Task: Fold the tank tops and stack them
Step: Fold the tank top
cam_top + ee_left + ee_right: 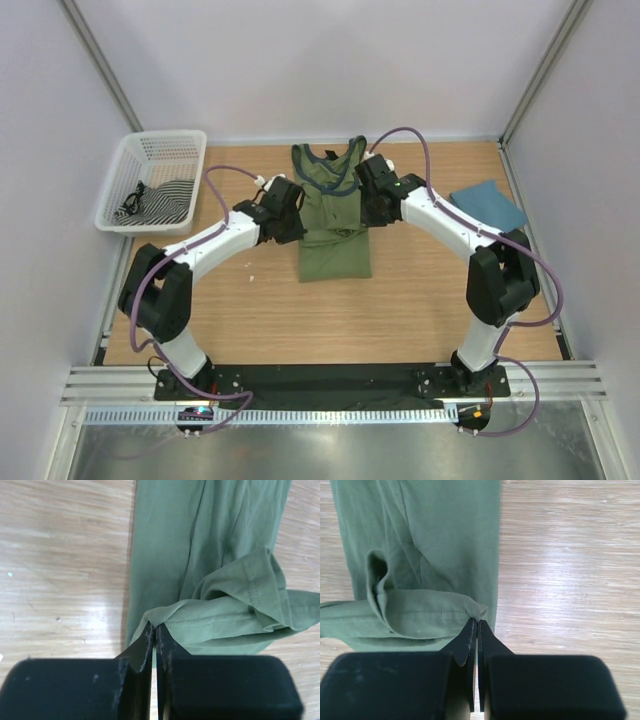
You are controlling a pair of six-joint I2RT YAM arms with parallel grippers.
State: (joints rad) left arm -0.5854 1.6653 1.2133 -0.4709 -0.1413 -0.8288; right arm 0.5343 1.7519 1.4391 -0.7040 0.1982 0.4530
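The olive-green tank top [335, 250] lies mid-worktop [420, 300], its long axis running 12 to 6 o'clock, neck toward 12. The left gripper [154, 630] and right gripper [477, 625] have their jaws clamped together on its hem corners (one each). The teal-blue tank top [490, 205] lies at 2 o'clock.

You've got your right gripper [477, 624] with its two black fingers pressed together on the corner of the stitched hem [427, 614] of the olive-green soft cloth tank top [435, 540]. The hem is doubled back over the garment, which lies flat on the pale wood-grain table [570, 570].
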